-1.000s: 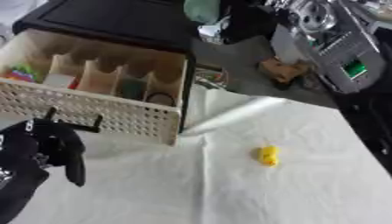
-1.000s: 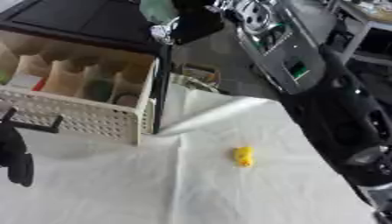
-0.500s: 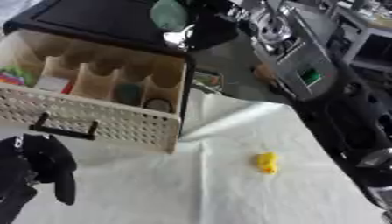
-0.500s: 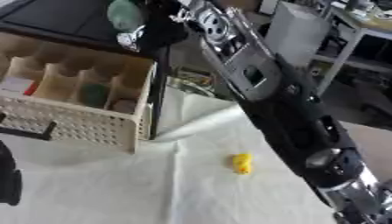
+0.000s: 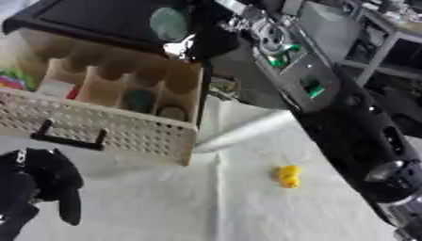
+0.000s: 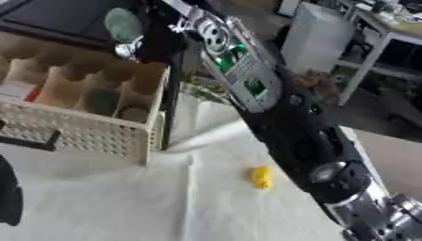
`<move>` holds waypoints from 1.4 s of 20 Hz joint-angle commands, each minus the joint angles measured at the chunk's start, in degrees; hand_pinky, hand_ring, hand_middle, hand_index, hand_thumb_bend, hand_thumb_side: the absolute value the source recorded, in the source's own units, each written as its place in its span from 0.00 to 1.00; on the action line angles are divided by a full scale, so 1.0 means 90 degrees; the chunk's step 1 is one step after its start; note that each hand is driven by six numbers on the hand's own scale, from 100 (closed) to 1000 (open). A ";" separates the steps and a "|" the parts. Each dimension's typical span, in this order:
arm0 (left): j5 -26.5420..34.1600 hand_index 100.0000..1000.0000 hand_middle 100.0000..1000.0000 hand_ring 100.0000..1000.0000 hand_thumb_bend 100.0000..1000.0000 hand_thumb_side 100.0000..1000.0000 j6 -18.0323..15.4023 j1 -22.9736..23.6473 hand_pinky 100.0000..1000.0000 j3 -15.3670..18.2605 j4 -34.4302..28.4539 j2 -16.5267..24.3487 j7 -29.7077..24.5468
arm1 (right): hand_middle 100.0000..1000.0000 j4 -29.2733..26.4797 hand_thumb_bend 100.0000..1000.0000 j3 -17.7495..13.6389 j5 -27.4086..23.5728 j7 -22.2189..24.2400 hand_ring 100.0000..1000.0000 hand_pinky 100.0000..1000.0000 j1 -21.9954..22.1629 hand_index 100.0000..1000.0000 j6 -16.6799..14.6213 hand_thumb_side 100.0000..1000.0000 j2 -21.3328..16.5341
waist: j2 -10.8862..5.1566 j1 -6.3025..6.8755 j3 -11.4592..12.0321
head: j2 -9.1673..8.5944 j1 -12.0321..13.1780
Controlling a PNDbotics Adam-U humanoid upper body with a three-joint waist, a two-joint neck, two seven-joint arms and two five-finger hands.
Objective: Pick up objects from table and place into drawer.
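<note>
Our right hand (image 5: 194, 40) pinches one pale green round object (image 5: 168, 23) above the open drawer (image 5: 99, 136); our left hand (image 5: 49, 181) hangs curled, empty. We count one yellow toy (image 5: 288, 175) on the white cloth (image 5: 190, 207).

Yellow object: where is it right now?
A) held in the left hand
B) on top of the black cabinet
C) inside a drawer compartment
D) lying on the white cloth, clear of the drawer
D: the yellow object lies alone on the white cloth, to the right of the open drawer, with neither hand touching it.
</note>
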 commanded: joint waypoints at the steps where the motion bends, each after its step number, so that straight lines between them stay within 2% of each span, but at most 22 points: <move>1: -0.0040 0.68 0.51 0.36 0.00 0.42 0.0046 -0.0102 0.35 -0.0025 -0.0090 -0.0021 -0.0013 | 0.00 0.0053 0.43 -0.0047 0.0154 0.0008 0.44 0.38 -0.0150 0.57 -0.0089 0.24 -0.0064 | -0.0106 0.0064 0.0003 | -0.0095 -0.0004; 6: -0.0090 0.67 0.51 0.36 0.00 0.41 0.0063 -0.0121 0.35 -0.0036 -0.0090 -0.0042 -0.0022 | 0.00 0.0129 0.47 -0.0044 0.0297 0.0046 0.47 0.43 -0.0142 0.64 -0.0159 0.33 -0.0034 | -0.0065 0.0051 0.0028 | -0.0102 0.0047; 13: -0.0148 0.67 0.51 0.36 0.00 0.41 0.0055 -0.0103 0.35 -0.0036 -0.0090 -0.0051 -0.0022 | 0.00 0.0000 0.45 -0.0144 0.0145 0.0009 0.46 0.42 -0.0156 0.63 -0.0114 0.32 -0.0050 | -0.0045 0.0066 -0.0005 | -0.0045 0.0120; 19: -0.0109 0.67 0.50 0.36 0.00 0.41 0.0038 -0.0068 0.35 -0.0013 -0.0090 -0.0033 0.0010 | 0.00 -0.0433 0.44 -0.0291 -0.0311 -0.0082 0.46 0.42 -0.0127 0.63 0.0116 0.33 -0.0219 | -0.0092 0.0104 -0.0076 | 0.0043 0.0193; 20: -0.0099 0.67 0.50 0.36 0.00 0.42 0.0037 -0.0058 0.35 -0.0006 -0.0090 -0.0031 0.0018 | 0.00 -0.0526 0.43 -0.0314 -0.0393 -0.0106 0.46 0.42 -0.0108 0.63 0.0156 0.37 -0.0259 | -0.0103 0.0114 -0.0091 | 0.0052 0.0200; 21: -0.0092 0.67 0.50 0.36 0.00 0.42 0.0036 -0.0042 0.35 0.0003 -0.0090 -0.0029 0.0028 | 0.00 -0.0635 0.44 -0.0347 -0.0477 -0.0142 0.45 0.42 -0.0089 0.63 0.0198 0.34 -0.0305 | -0.0115 0.0129 -0.0116 | 0.0069 0.0211; 22: -0.0087 0.67 0.50 0.36 0.00 0.42 0.0033 -0.0028 0.35 0.0012 -0.0090 -0.0027 0.0039 | 0.00 -0.0753 0.43 -0.0384 -0.0578 -0.0181 0.45 0.42 -0.0065 0.63 0.0250 0.38 -0.0352 | -0.0128 0.0144 -0.0140 | 0.0085 0.0226; 23: -0.0078 0.67 0.50 0.36 0.00 0.42 0.0025 -0.0013 0.35 0.0023 -0.0090 -0.0023 0.0053 | 0.00 -0.0892 0.43 -0.0427 -0.0704 -0.0219 0.45 0.42 -0.0035 0.63 0.0303 0.34 -0.0403 | -0.0143 0.0161 -0.0166 | 0.0100 0.0250; 28: -0.0012 0.67 0.50 0.36 0.00 0.43 -0.0047 0.0070 0.35 0.0078 -0.0090 0.0001 0.0115 | 0.01 -0.1699 0.42 -0.0707 -0.1515 -0.0463 0.45 0.42 0.0176 0.62 0.0682 0.35 -0.0742 | -0.0224 0.0269 -0.0299 | 0.0192 0.0390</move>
